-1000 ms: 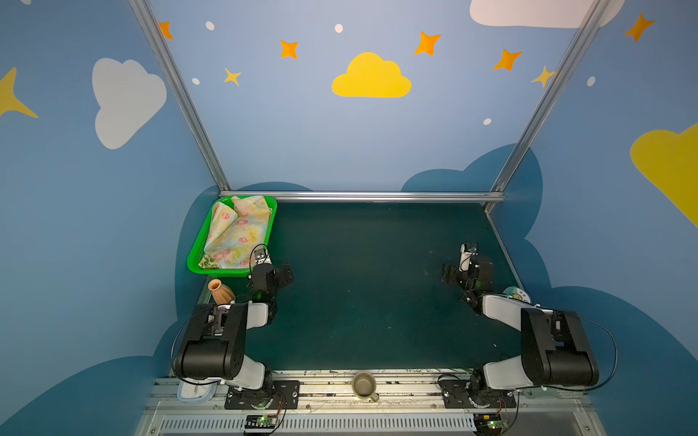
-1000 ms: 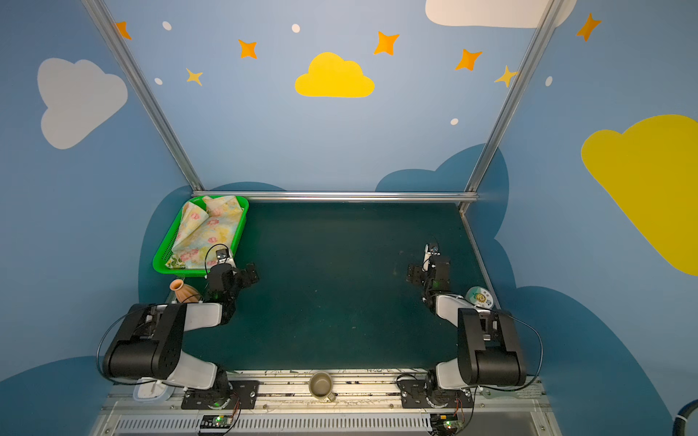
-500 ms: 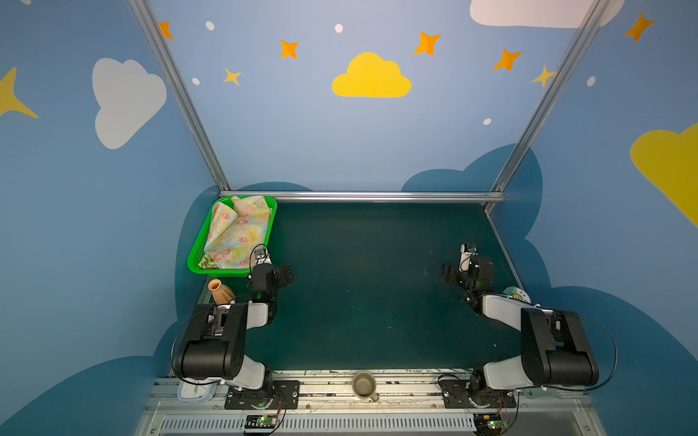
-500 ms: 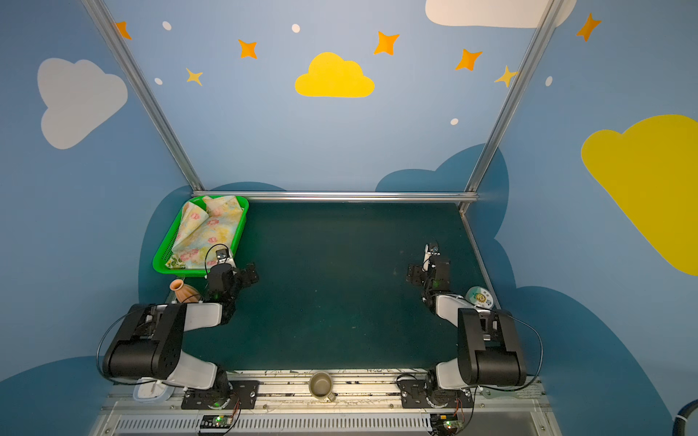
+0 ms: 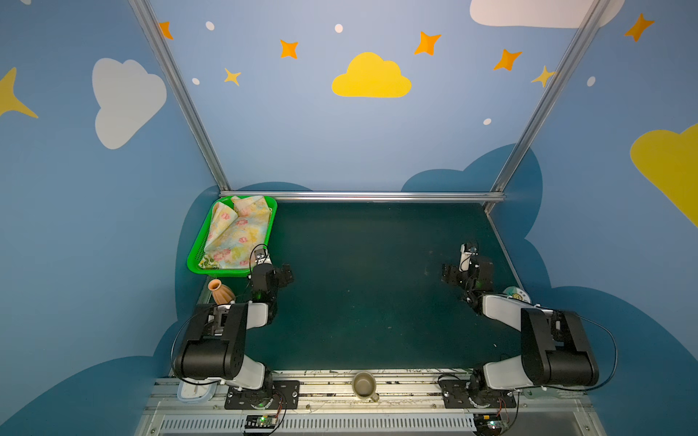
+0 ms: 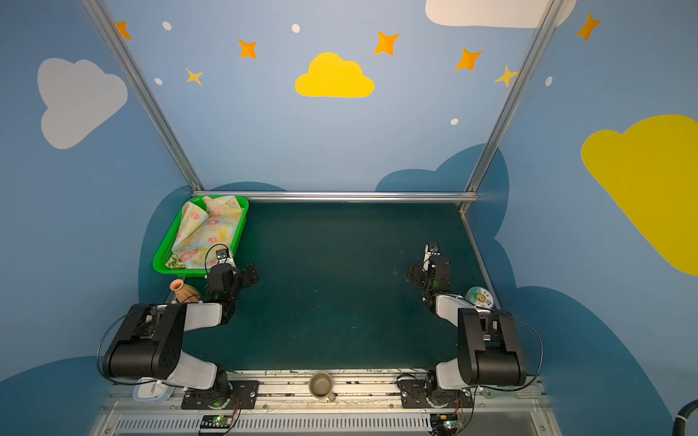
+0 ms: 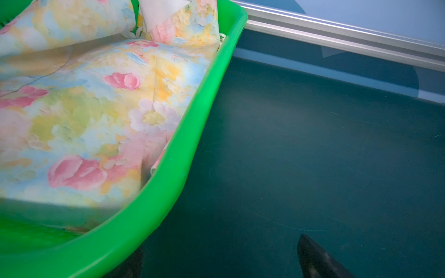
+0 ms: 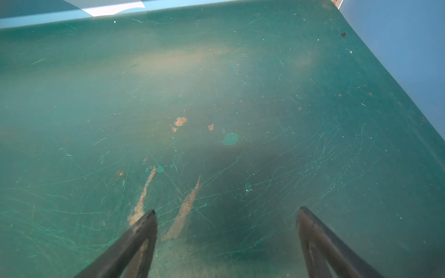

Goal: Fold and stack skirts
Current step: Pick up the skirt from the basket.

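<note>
The left hand point(image 7: 220, 243) is spread wide and holds nothing. One dark, tapered finger point(image 7: 313, 260) is cut off at the picture's edge, and the other is mostly hidden behind the rim of the basket point(image 7: 192, 134). That basket is smooth, bright green plastic with a rounded lip, and it sits just beside the hand on its outer side. Inside it, ahead of the hand and to that side, lies the floral skirt point(image 7: 96, 108). It is thin, soft cloth, pale yellow with pink blooms and blue-green washes, loosely bunched, with a fold turned over at the far end. In a top view a strip of the second skirt point(image 5: 207, 263), cream with green leaves, peeps out under it at the basket end nearest the hand; most of it is covered. The right hand point(image 8: 226, 210), well apart from the basket, is also spread and empty. Its two pointed black fingers are over the table point(image 8: 265, 96), a dark green mat that is finely scratched and marked with tan scuffs.
</note>
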Action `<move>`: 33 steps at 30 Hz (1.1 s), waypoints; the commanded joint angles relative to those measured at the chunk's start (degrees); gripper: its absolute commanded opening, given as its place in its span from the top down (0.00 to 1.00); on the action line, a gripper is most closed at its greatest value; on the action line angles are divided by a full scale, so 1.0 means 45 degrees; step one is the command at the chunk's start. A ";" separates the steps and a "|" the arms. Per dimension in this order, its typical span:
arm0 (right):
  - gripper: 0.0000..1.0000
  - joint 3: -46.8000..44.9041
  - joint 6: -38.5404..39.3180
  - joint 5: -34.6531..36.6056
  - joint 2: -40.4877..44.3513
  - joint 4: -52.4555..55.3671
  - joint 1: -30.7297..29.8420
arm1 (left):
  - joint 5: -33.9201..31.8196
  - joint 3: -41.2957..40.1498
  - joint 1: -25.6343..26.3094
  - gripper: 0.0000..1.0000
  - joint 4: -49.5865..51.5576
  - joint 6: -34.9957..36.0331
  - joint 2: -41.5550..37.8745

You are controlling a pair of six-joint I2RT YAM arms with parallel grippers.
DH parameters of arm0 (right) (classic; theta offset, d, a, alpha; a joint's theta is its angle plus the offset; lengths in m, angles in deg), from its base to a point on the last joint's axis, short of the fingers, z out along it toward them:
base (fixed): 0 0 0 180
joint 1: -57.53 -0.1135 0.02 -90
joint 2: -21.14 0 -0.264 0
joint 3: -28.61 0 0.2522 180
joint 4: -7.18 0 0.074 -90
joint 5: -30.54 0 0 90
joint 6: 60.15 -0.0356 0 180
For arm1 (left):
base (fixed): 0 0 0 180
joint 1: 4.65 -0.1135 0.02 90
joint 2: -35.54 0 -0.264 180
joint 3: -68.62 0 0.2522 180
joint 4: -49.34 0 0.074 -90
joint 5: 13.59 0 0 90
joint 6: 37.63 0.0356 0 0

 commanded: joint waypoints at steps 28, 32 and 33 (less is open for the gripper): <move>0.40 0.7802 -0.1403 -0.1619 -0.1186 0.9110 -0.2197 | 0.1325 0.8049 -0.0128 0.22 1.1372 -0.4190 -0.1896; 0.40 0.8542 -0.1630 -0.2829 -0.1478 0.9386 -0.2378 | 0.0718 0.9860 -0.0949 0.21 1.3383 -0.4835 -0.1078; 0.40 0.8733 -0.1784 -0.3157 -0.1575 0.9402 -0.2428 | 0.0785 1.0278 -0.1349 0.21 1.3881 -0.5157 -0.0793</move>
